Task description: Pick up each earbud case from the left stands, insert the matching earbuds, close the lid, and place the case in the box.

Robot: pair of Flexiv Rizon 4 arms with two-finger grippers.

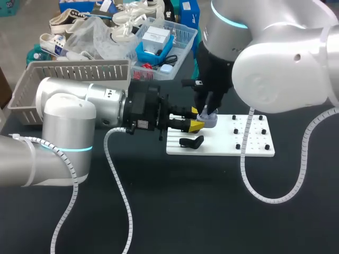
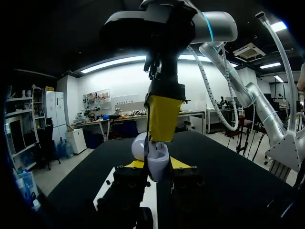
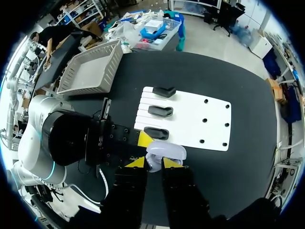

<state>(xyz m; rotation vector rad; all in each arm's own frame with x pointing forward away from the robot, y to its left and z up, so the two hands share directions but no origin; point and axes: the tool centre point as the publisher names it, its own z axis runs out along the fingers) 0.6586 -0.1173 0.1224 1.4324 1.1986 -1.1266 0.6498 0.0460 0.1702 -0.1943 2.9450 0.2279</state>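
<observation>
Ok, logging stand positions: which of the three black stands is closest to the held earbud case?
The end stand of the row, right beside the earbud case; the other two lie farther off toward the basket.

case (image 1: 210, 120) — mostly behind fingers (image 1: 196, 125) (both arms) | interior: cannot tell

The case (image 1: 208, 119) is pale lavender-white; the board (image 1: 254, 151) is white, dotted with black pegs (image 1: 238, 146) and carrying 3 black stands (image 3: 160, 111). The table (image 1: 185, 211) is black, the basket (image 1: 32, 90) pale grey. The left arm (image 1: 63, 121) and right arm (image 1: 286, 69) are silver-white, each with a glowing teal ring, and the left gripper (image 1: 198, 124) is black with yellow fingertips (image 1: 195, 126)
</observation>
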